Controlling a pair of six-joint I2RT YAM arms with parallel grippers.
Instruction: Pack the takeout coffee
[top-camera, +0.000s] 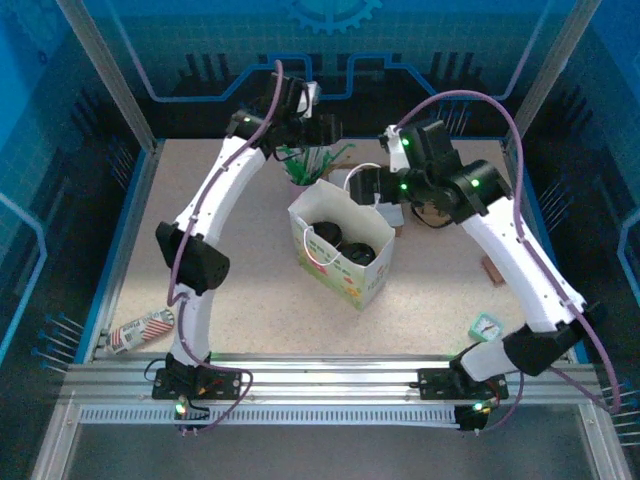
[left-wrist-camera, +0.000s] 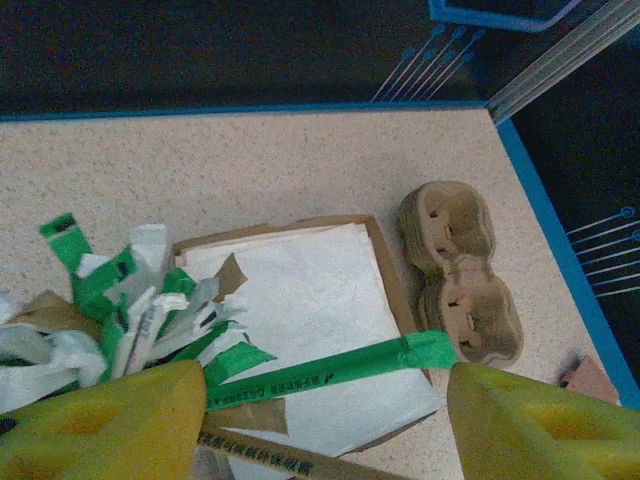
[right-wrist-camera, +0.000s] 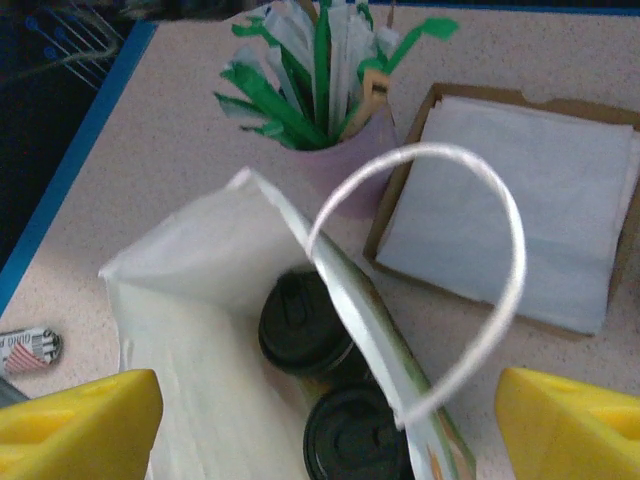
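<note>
Paper bag (top-camera: 352, 278) stands upright mid-table with its mouth open. Inside it, side by side, two black lids (right-wrist-camera: 300, 325) face up. The cups under them are hidden by the bag walls, so the coffee reads as already in the bag and sitting level, the way it must ride if nothing is to spill. Right gripper (right-wrist-camera: 328, 400) hangs over the bag's mouth, jaws wide apart, holding nothing. The white handle loop (right-wrist-camera: 505, 250) arches up between its yellow fingers (right-wrist-camera: 80, 420), and as far as I can tell it touches neither. Judgement: it is placed there either to steady the mouth or to take the handle; which one cannot be told. Left gripper (left-wrist-camera: 325, 405) is at the far side, high over the pink cup (right-wrist-camera: 345, 165) of green-and-white sachets (left-wrist-camera: 130, 310), jaws likewise apart. One long green sachet (left-wrist-camera: 330, 370) lies across the gap between the fingers, not pinched. Judgement: this looks like a reach for an extra to go in with the drinks, so packing is far along but not closed out. Box of white napkins (left-wrist-camera: 300, 300) lies flat just beside the pink cup. Cardboard carrier (left-wrist-camera: 460, 270) lies beyond it near the blue border, apparently unused. A striped packet (top-camera: 140, 330) lies near the left arm's base, well apart from the work.
</note>
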